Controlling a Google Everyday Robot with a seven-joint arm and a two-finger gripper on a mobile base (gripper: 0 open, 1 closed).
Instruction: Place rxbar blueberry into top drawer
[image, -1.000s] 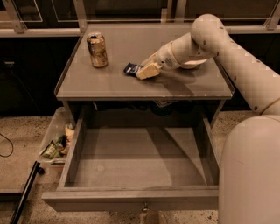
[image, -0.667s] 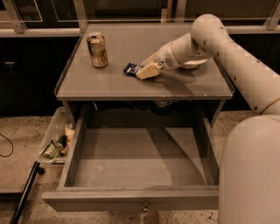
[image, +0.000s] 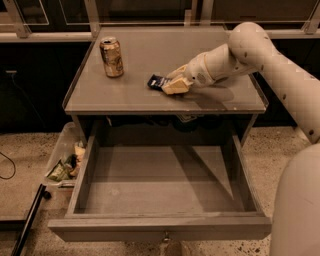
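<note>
You have one bar (image: 157, 81) on the table (image: 150, 45), one can (image: 111, 57) well to its left, and one drawer (image: 160, 227) open below. The gripper (image: 171, 86) sits at the bar's right end; you cannot tell if it is clamped. No label is readable. One bin (image: 61, 147) beside the drawer holds wrappers (image: 62, 170)

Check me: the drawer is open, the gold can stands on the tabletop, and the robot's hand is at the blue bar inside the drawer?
Not quite. The camera view shows the blue bar lying on the tabletop, with the hand at it; the open drawer and standing can are right.
</note>
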